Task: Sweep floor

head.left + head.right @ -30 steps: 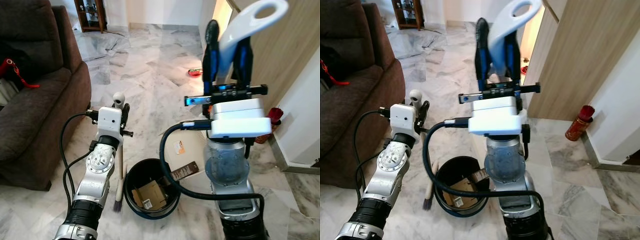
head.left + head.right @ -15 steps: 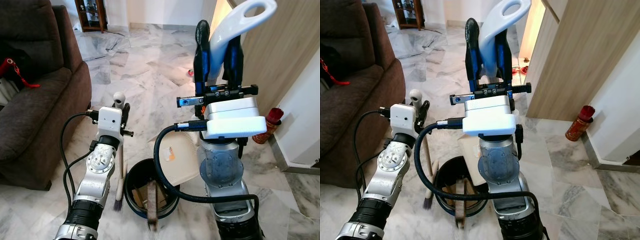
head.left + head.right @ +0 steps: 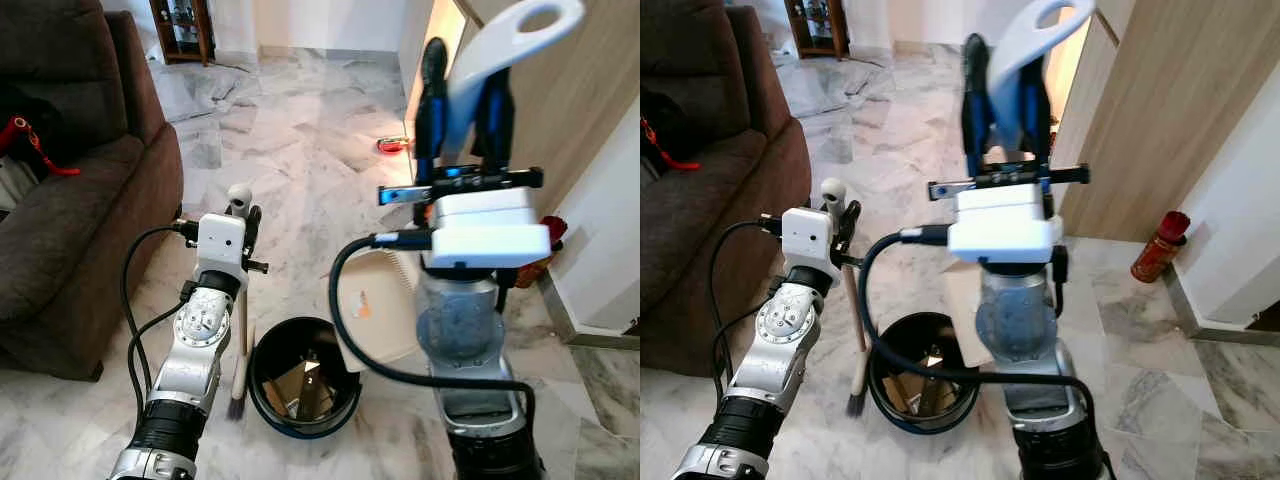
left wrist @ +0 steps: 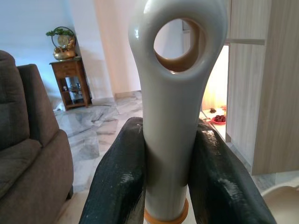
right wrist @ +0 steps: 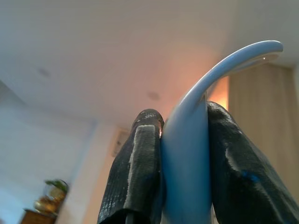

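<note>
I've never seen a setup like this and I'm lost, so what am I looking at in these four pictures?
It is a walking robot with two silver arms, seen by its own cameras. The two wide pictures come from cameras in its head, looking down at a marble floor. The two close-ups come from cameras on each wrist, looking along two black fingers.

The left hand is closed on a broom handle; the broom's dark bristles touch the floor. The right hand is closed on the pale blue dustpan handle, with the cream pan tilted at a black bin that holds scraps. A brown sofa stands to the robot's left.
</note>
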Motion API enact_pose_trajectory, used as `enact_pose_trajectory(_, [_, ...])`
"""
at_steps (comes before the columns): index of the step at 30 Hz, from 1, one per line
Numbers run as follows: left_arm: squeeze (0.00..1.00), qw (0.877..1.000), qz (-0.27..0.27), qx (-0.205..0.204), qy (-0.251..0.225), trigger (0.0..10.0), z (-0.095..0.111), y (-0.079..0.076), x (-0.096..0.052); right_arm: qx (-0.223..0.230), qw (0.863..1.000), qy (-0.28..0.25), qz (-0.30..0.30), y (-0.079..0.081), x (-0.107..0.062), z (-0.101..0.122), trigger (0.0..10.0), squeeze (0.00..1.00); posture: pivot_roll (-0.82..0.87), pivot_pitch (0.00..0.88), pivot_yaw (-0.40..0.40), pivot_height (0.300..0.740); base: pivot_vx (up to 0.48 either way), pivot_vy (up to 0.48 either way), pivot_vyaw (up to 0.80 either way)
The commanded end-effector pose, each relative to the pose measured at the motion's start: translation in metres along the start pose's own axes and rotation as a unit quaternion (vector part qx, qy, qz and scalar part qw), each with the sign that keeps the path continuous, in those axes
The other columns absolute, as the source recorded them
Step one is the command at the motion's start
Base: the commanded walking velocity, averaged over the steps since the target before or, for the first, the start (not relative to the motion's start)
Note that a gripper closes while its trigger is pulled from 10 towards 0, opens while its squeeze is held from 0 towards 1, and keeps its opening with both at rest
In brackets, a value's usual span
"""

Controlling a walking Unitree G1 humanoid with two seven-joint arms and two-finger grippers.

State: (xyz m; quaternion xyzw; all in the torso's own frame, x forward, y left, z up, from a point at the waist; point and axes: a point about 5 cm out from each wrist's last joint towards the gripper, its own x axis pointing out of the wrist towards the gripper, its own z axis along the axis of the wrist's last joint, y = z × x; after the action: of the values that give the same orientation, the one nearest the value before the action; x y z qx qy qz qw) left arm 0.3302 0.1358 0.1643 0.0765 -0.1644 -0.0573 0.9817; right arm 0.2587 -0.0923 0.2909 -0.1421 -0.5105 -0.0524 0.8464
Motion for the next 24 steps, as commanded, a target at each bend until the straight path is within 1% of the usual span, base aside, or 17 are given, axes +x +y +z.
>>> enact_pose_trajectory(1, [0.0,1.0,-0.01,0.007,-0.026,10.0,0.009,-0.004,0.003,-0.014,0.999,0.015,-0.024,-0.014,0.005,-0.009,10.0,0.0,0.12,0.045,-0.051,0.74,0.0,0.0,0.0])
enact_pose_trajectory(2, [0.0,1.0,-0.011,0.005,-0.025,10.0,0.009,-0.004,0.003,-0.02,0.999,0.026,-0.033,-0.02,0.005,-0.014,10.0,0.0,0.12,0.051,-0.049,0.74,0.0,0.0,0.0])
enact_pose_trajectory(3, [0.0,1.0,-0.02,0.002,-0.023,10.0,0.008,-0.006,0.003,-0.023,0.997,0.055,-0.057,-0.033,0.003,-0.026,10.0,0.0,0.12,0.049,-0.048,0.74,0.0,0.0,0.0])
enact_pose_trajectory(4, [0.0,1.0,-0.02,0.002,-0.023,10.0,0.008,-0.006,0.003,-0.023,0.997,0.055,-0.057,-0.033,0.003,-0.026,10.0,0.0,0.12,0.049,-0.048,0.74,0.0,0.0,0.0])
enact_pose_trajectory(5, [0.0,0.999,-0.022,0.001,-0.022,10.0,0.008,-0.007,0.002,-0.026,0.994,0.073,-0.074,-0.042,0.001,-0.033,10.0,0.0,0.12,0.051,-0.047,0.74,0.0,0.0,0.0])
enact_pose_trajectory(10, [0.0,0.999,-0.025,0.001,-0.022,10.0,0.008,-0.007,0.0,-0.043,0.984,0.124,-0.122,-0.07,-0.009,-0.055,10.0,0.0,0.12,0.055,-0.043,0.74,0.0,0.0,0.0])
enact_pose_trajectory(11, [0.0,0.999,-0.025,0.001,-0.022,10.0,0.008,-0.007,0.0,-0.043,0.984,0.124,-0.122,-0.07,-0.009,-0.055,10.0,0.0,0.12,0.055,-0.043,0.74,0.0,0.0,0.0])
enact_pose_trajectory(12, [0.0,0.999,-0.026,0.002,-0.021,10.0,0.008,-0.007,0.0,-0.05,0.978,0.145,-0.141,-0.082,-0.016,-0.065,10.0,0.0,0.13,0.055,-0.042,0.74,0.0,0.0,0.0])
enact_pose_trajectory(14, [0.0,0.999,-0.028,0.001,-0.02,10.0,0.009,-0.006,-0.001,-0.056,0.973,0.163,-0.155,-0.093,-0.022,-0.074,10.0,0.0,0.13,0.058,-0.039,0.74,0.0,0.0,0.0])
enact_pose_trajectory(16, [0.0,0.999,-0.028,0.0,-0.02,10.0,0.009,-0.005,-0.001,-0.062,0.969,0.174,-0.162,-0.099,-0.026,-0.079,10.0,0.0,0.13,0.06,-0.037,0.74,0.0,0.0,0.0])
enact_pose_trajectory(24, [0.0,1.0,-0.023,-0.004,-0.017,10.0,0.009,-0.001,-0.003,-0.082,0.966,0.185,-0.163,-0.107,-0.032,-0.086,10.0,0.0,0.13,0.071,-0.034,0.74,0.0,0.0,0.0])
